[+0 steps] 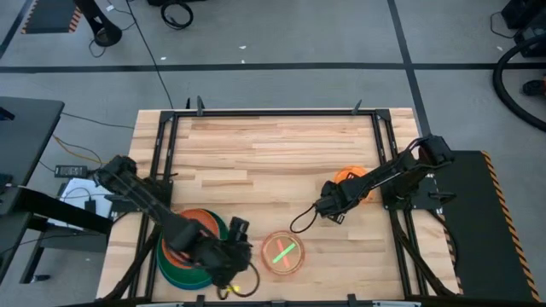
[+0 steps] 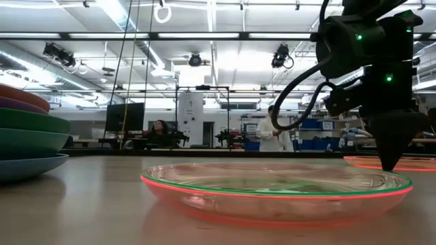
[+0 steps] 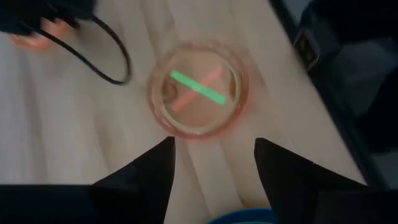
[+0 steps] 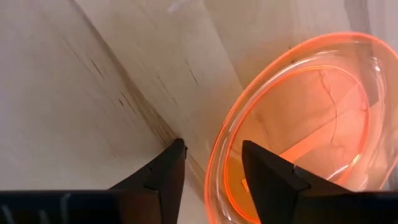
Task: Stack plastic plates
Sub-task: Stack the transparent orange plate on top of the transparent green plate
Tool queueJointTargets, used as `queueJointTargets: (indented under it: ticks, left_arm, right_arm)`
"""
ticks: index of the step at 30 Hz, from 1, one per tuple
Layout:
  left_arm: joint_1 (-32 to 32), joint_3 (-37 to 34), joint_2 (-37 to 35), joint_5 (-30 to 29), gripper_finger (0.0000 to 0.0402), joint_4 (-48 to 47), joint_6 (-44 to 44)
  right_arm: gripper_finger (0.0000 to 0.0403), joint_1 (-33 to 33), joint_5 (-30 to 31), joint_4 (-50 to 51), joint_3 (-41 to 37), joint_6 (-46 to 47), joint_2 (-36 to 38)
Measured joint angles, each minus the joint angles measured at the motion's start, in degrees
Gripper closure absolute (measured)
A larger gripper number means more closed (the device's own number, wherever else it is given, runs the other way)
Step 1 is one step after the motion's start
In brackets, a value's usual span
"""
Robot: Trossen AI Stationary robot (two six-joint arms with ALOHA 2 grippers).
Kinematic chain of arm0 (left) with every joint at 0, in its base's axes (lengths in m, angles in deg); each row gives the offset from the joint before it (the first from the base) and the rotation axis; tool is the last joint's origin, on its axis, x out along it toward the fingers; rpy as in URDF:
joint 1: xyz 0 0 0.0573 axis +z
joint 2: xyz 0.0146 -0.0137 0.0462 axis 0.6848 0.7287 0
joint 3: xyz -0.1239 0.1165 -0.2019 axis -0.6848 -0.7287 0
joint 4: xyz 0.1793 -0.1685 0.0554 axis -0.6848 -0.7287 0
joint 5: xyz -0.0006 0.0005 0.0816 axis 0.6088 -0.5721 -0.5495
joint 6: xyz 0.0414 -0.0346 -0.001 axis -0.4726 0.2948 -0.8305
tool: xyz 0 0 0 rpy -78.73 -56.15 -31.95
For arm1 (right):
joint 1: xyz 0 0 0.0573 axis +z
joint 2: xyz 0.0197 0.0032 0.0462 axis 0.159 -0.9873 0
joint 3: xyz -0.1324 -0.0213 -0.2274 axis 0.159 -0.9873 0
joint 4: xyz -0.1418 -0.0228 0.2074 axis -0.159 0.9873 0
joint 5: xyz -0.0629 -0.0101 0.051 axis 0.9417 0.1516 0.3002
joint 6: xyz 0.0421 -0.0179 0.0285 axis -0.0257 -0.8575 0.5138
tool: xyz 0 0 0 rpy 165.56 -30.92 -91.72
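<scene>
A stack of plates (image 1: 189, 247) sits near the table's near-left corner, with red-orange on top (image 2: 19, 95), then purple, dark green, teal and blue (image 2: 27, 167). A small pink plate (image 1: 283, 253) (image 2: 276, 190) (image 3: 199, 90) lies flat to its right. A small orange plate (image 1: 354, 181) (image 4: 298, 118) lies flat toward the right edge. My left gripper (image 1: 246, 247) (image 3: 214, 146) is open beside the stack, pointing at the pink plate and short of it. My right gripper (image 1: 334, 203) (image 4: 214, 146) is open and points down at the orange plate's rim (image 4: 217, 155). My right gripper comes from above at the orange plate's rim (image 4: 214, 168), with one finger (image 4: 165, 174) over bare table outside it and the other (image 4: 267, 174) over the plate's inside. I cannot tell whether either finger touches it. The plate lies flat on the table.
A black cable loop (image 1: 303, 223) (image 3: 115, 59) hangs from the right arm over the table between the two small plates. Dark frame rails (image 1: 162, 153) run along the table's edges. The far quarter of the wooden table (image 1: 273, 153) is bare. People (image 2: 272, 133) are in the room beyond.
</scene>
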Motion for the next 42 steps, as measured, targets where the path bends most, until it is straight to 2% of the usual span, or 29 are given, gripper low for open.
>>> queueJointTargets:
  ticks: [8,18,22,30,35,38,42]
  left_arm:
    - [-5.19,0.02,-5.74,-5.04,0.0184,-0.23,3.77]
    - [-8.06,0.02,-6.07,-9.83,0.0184,-3.81,6.94]
    - [-7.91,0.02,-6.07,-15.99,0.0184,-6.52,7.4]
    - [-5.34,-0.04,-6.07,-16.61,0.0184,-10.13,10.77]
    - [-2.91,-0.04,-6.07,-14.21,0.0184,-10.21,10.86]
    - [-0.57,-0.89,-6.18,-10.45,0.0185,-8.47,9.71]
    - [4.45,-5.99,-7.35,0.9,0.0185,-0.37,7.09]
  right_arm:
    - [0.0293,-3.45,-3.89,0.82,-0.15,-7.95,-0.04]
    - [0.0373,-6.83,-6.34,1.79,0.56,-13.59,-0.28]
    - [0.0395,-5.73,-4.78,4.8,4.3,-14.55,-0.49]
    - [0.0398,5.91,1.06,14.78,19.23,-11.27,-0.4]
    - [0.04,16.19,6.03,13.76,30.44,-12.74,-0.6]
    - [0.04,22.22,8.5,6.22,34.77,-20.54,-0.71]
    - [0.04,29.12,8.19,-7.82,37.34,-40.13,-1.55]
